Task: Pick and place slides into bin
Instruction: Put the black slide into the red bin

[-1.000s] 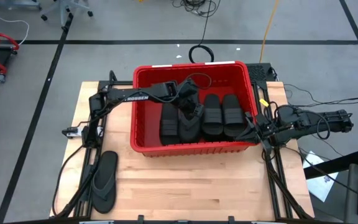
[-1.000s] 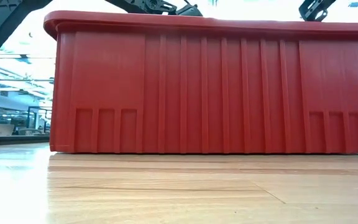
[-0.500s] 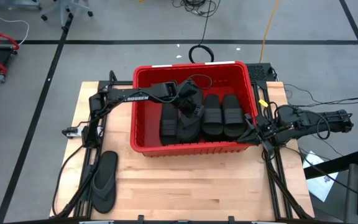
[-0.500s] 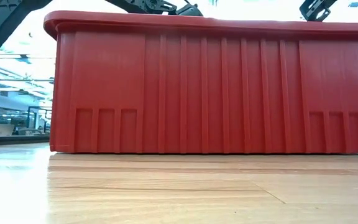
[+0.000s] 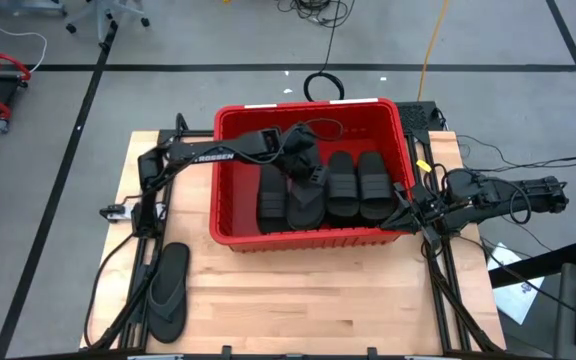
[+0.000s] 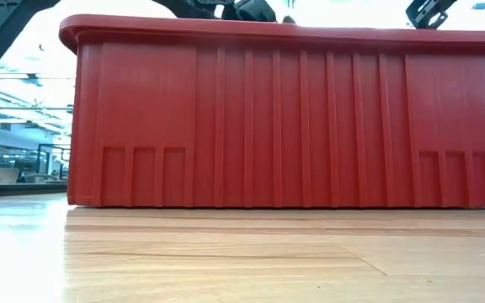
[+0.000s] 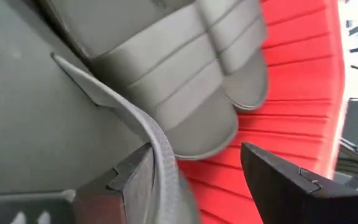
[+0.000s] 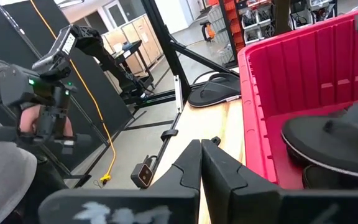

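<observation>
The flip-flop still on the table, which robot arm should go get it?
Probably the left. The flip-flop lies at the table's front-left corner, on the left arm's side. The left gripper is over the bin; the right gripper waits beyond the bin's right wall.

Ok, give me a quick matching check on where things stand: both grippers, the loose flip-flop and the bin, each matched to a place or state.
Things:
1. left gripper
2. right gripper
3. flip-flop
4. bin

Places or states:
A. lying on the bare table, near its left edge
B. shut, outside the red tub's right wall
C. open, low inside the tub, over the sandals
D. red, holding several sandals

Pairs: 1-C, 2-B, 3-A, 4-D
</observation>
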### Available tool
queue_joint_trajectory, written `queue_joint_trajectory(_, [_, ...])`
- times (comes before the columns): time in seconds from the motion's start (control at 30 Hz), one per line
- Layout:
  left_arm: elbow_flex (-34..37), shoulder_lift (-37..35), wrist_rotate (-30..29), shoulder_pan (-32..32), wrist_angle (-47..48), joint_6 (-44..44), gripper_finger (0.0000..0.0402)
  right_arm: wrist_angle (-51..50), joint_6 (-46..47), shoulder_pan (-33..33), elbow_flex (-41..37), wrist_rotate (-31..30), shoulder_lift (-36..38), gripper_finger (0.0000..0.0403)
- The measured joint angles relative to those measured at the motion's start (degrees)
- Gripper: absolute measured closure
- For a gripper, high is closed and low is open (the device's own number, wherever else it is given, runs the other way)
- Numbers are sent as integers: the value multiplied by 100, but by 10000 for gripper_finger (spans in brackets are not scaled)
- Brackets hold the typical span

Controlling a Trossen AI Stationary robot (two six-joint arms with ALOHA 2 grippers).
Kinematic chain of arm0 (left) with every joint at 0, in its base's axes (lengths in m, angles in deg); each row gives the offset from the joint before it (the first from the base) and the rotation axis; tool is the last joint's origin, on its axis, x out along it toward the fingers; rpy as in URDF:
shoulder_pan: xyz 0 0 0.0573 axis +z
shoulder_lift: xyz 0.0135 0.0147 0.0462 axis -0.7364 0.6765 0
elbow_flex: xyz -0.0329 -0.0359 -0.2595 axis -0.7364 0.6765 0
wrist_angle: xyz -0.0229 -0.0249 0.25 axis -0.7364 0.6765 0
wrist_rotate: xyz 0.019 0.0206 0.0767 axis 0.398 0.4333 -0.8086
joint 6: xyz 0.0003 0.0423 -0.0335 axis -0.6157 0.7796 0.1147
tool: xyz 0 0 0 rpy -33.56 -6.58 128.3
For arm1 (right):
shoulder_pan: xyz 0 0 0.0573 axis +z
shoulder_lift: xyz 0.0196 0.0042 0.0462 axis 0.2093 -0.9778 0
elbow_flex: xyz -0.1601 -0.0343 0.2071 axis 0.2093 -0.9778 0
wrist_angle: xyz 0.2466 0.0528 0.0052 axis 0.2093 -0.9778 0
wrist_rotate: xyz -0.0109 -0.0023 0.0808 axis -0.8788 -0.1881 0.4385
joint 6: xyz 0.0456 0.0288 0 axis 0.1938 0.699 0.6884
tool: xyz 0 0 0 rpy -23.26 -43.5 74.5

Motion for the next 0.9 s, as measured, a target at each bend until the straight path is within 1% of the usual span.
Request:
queue_joint_trajectory(0.27, [-2, -406, -148, 55, 5, 218, 172, -2, -29, 0, 0, 2, -2, 403])
queue_joint_trajectory(0.4, [-4, -409, -342, 102, 105, 477, 172, -2, -55, 0, 0, 2, -2, 403])
queue_joint_trajectory(0.5, [-2, -387, -350, 120, 206, 519, 172, -2, -48, 0, 0, 2, -2, 403])
queue_joint_trajectory(0.53, [-2, -381, -338, 120, 239, 548, 172, -2, -43, 0, 0, 2, -2, 403])
queue_joint_trajectory(0.63, [-2, -358, -59, 97, 433, 760, 172, -2, -37, 0, 0, 2, -2, 403])
queue_joint_trajectory(0.7, [-2, -358, -49, 51, 539, 895, 172, -2, -37, 0, 0, 2, -2, 403])
queue_joint_trajectory(0.9, [0, -359, -325, -14, 607, 1414, 172, -2, -35, 0, 0, 2, -2, 403])
